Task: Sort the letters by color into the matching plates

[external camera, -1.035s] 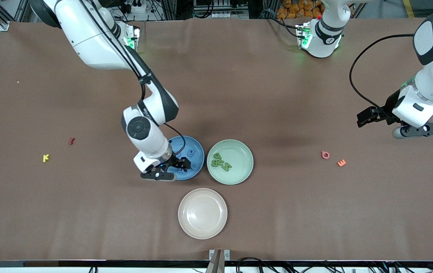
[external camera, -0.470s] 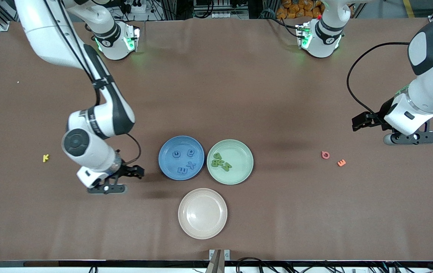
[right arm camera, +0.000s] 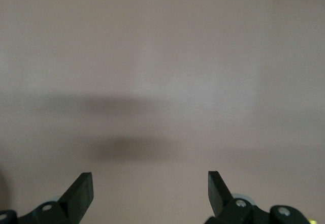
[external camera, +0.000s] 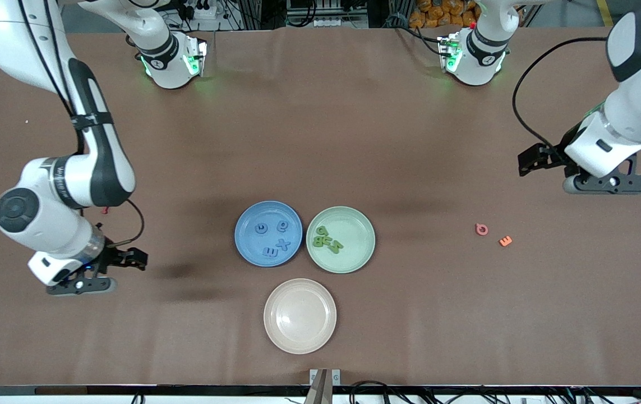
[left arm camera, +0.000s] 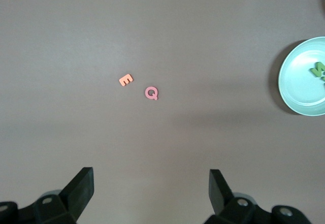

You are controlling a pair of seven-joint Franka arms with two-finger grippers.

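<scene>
Front view: both jaws open, empty; blue letters (external camera: 274,238) and green letters (external camera: 327,240) lie plated, judged light, soft; pinch edges.

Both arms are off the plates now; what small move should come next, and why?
Probably none beyond parking: the blue plate holds four blue letters and the green plate the green letters. Both the right gripper and the left gripper are open and empty over bare table.

4 blue letters (external camera: 273,239) in blue plate (external camera: 243,247), green letters (external camera: 327,240) in mint plate (external camera: 360,247).
</scene>
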